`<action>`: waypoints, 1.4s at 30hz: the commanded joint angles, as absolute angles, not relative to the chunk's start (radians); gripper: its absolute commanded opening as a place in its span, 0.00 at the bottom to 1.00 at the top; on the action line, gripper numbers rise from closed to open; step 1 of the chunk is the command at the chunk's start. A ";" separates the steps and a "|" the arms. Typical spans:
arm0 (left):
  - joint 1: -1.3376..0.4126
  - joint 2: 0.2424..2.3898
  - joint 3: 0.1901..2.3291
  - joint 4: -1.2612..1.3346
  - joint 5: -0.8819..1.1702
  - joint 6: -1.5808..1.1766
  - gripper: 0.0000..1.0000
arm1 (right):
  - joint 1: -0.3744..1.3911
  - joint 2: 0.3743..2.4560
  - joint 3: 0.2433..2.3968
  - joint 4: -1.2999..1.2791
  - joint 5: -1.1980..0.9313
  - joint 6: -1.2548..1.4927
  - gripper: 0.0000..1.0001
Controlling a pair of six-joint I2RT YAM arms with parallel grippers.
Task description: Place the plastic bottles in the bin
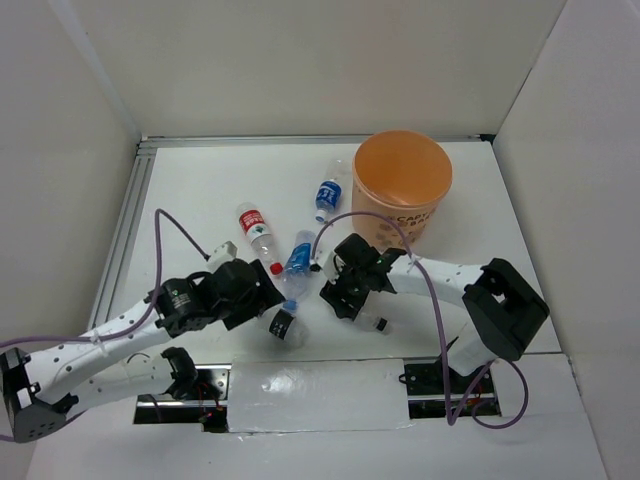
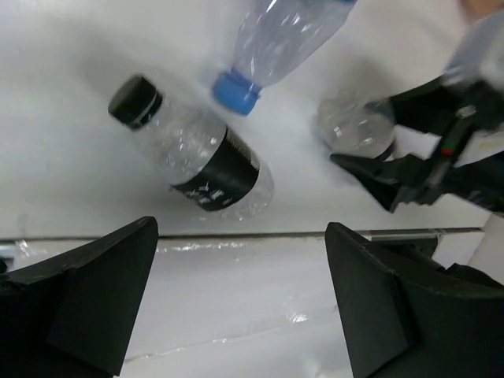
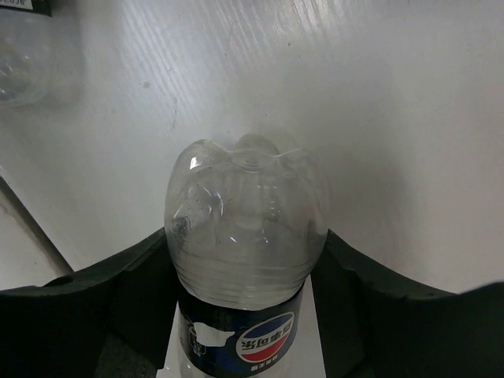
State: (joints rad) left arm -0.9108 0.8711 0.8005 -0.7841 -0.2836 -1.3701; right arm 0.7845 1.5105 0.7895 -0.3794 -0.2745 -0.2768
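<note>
Overhead view of a white desk (image 1: pixel 200 190), two robot arms and scattered plastic bottles. Pick-up step in hand, judging by the orange bin (image 1: pixel 405 222) at the far right of the desk with no bottle visible inside. Between the fingers of the right gripper (image 3: pixel 252 268), a clear dark-labelled bottle (image 3: pixel 244 220), base outward, apparently touched on both sides; cannot tell whether firmly clamped. Left gripper (image 2: pixel 244 291) spread wide, holding nothing, poised above a black-capped bottle (image 2: pixel 201 161) lying on the desk. Further back, a red-labelled bottle (image 1: pixel 257 232) and a blue-labelled bottle (image 1: pixel 297 258), plus another blue one (image 1: pixel 327 195) near the bin. Next, probably: squeeze firmly, lift clear of the desk, carry over the bin's rim, then let go.
</note>
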 commanded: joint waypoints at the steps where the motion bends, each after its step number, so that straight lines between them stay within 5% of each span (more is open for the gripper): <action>1: -0.988 0.906 0.778 -0.815 -0.290 -1.595 1.00 | 0.764 1.480 0.892 -0.411 -0.310 -0.307 0.30; 4: -1.028 0.974 0.769 -0.805 -0.290 -1.667 1.00 | 0.671 1.422 1.068 -0.541 -0.455 -0.395 0.18; 13: -1.031 1.123 0.788 -0.810 -0.299 -1.775 1.00 | 0.450 1.390 1.612 -0.554 -0.764 -0.290 0.18; 20: -0.953 1.229 0.764 -0.704 -0.267 -1.692 1.00 | 0.324 1.357 1.605 -0.265 -0.631 -0.234 0.21; 27: -0.933 1.333 0.741 -0.660 -0.255 -1.641 1.00 | 0.123 1.419 1.505 -0.212 -0.624 -0.276 0.35; 29: -0.933 1.347 0.741 -0.647 -0.245 -1.641 0.97 | 0.077 1.433 1.505 -0.212 -0.653 -0.291 0.49; 32: -0.933 1.358 0.732 -0.637 -0.236 -1.632 0.91 | 0.031 1.457 1.505 -0.264 -0.724 -0.301 0.94; 33: -0.933 1.367 0.732 -0.637 -0.236 -1.623 0.86 | 0.022 1.457 1.505 -0.285 -0.742 -0.301 1.00; 42: -0.983 1.322 0.752 -0.690 -0.216 -1.583 0.39 | -0.063 1.364 1.428 -0.308 -0.837 -0.278 1.00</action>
State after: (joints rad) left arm -0.9543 1.3544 0.7406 -0.6399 -0.2306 -1.6066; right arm -0.0265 1.4357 1.4460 -0.3080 -0.7715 -0.2874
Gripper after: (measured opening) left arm 0.728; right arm 0.999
